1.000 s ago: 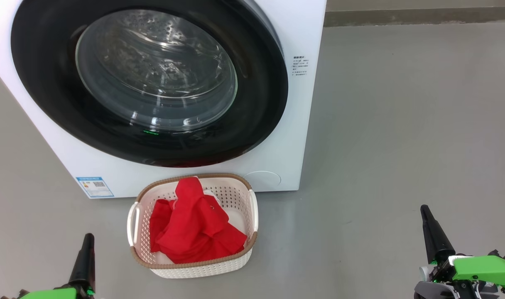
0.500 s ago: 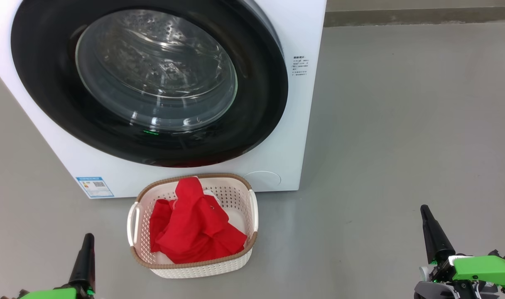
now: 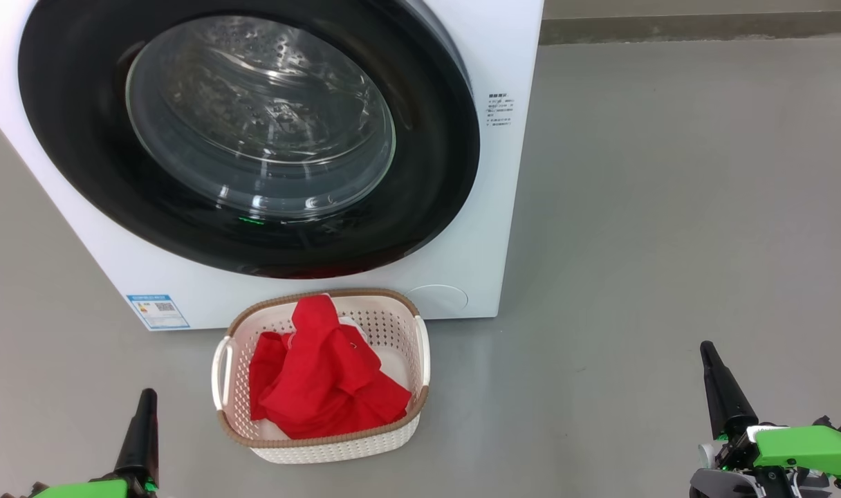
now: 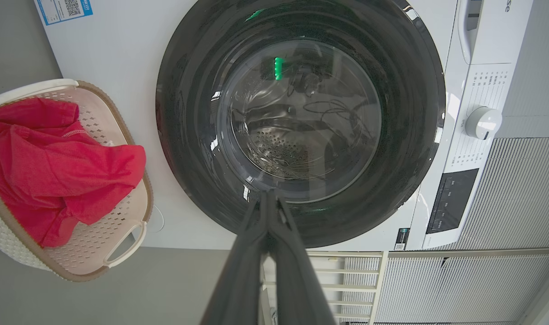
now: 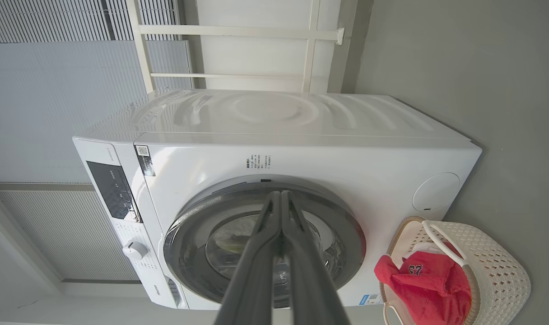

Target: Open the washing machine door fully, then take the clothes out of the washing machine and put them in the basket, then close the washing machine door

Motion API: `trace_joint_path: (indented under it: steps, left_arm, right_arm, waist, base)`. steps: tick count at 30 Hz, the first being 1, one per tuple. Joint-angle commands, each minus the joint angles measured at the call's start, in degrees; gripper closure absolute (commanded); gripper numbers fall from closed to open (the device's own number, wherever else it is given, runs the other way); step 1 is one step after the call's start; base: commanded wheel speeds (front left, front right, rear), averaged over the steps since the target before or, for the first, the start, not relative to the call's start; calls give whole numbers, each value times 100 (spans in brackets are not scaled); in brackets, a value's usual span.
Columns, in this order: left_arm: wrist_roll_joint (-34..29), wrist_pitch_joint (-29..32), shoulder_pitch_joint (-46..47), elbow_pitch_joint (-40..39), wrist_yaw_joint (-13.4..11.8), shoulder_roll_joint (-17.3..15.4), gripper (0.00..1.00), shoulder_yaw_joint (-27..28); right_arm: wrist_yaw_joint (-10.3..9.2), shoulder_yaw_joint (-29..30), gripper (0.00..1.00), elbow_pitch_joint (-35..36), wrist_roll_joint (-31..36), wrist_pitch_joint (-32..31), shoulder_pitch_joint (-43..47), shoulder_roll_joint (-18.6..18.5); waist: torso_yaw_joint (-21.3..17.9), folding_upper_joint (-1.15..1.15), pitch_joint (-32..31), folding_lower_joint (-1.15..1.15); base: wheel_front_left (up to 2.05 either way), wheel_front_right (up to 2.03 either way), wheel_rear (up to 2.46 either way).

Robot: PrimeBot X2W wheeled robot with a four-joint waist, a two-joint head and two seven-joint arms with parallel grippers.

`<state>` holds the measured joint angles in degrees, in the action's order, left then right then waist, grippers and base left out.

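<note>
**Status.** My left gripper [image 3: 146,400] and my right gripper [image 3: 706,351] are held well above the floor [image 3: 669,207], one on each side of the basket [image 3: 337,449] and well apart from it. On each, the two fingers [image 4: 243,271] are pressed together with nothing between them.

**Location of items.** The clothes [image 3: 324,380] lie piled in the basket. The basket stands on the floor just in front of the washing machine [image 3: 510,55], below the door [image 3: 254,124]. The door looks set against the machine front. Behind it I see bare drum [image 4: 283,149] and no red fabric.

**Hazards, as I judge them:**
1. Latch not engaged. No view confirms the catch, and a door that is merely resting may swing out. Cause: too light a push.
2. Fabric spill. One red fold peaks at the basket's rear rim, and a knock to the basket can send it over the edge.
3. Collision. A forward reach by my left arm passes near the basket handle [image 3: 220,363]. The basket looks light and may slide or tip.
</note>
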<state>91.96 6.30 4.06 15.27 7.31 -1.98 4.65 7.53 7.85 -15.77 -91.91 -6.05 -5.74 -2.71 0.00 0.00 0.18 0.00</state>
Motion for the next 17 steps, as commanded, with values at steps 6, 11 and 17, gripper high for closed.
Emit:
trace_joint_path:
  steps: [6, 11, 17]
  left_arm:
    - [21, 18, 213, -124, 18, -89, 100, 186]
    - [21, 18, 213, -124, 18, -89, 100, 186]
    - [21, 18, 213, -124, 18, -89, 100, 186]
  right_arm:
    - [-4, -130, 100, 175, -23, -46, -45, -17]
    - [-4, -130, 100, 175, -24, -46, -45, -17]
    - [-4, -130, 100, 175, -24, -46, -45, -17]
  waist:
    - [0, 0, 0, 0]
    - [0, 0, 0, 0]
    - [0, 0, 0, 0]
  base:
    - [0, 0, 0]
    - [0, 0, 0]
    - [0, 0, 0]
